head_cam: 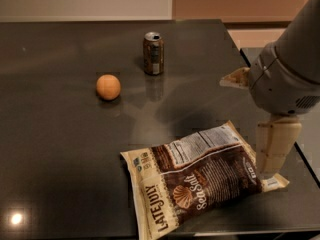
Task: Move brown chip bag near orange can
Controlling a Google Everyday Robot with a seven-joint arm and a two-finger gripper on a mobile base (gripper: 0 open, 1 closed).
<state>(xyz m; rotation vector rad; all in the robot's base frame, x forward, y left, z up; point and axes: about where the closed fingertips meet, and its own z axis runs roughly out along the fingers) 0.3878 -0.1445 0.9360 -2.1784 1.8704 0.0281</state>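
Note:
The brown chip bag [200, 181] lies flat on the dark table [60, 149] at the front, label up, printed "LATE JULY Sea Salt". The orange can [153, 53] stands upright toward the back centre, well apart from the bag. My gripper [272, 159] hangs at the right, its cream tip just over the bag's right end; whether it touches the bag I cannot tell. The grey arm housing [290, 69] is above it.
A round orange fruit [108, 87] sits on the table left of the can. The table's right edge [240, 51] runs close to the arm, with a second dark surface [310, 154] beyond it.

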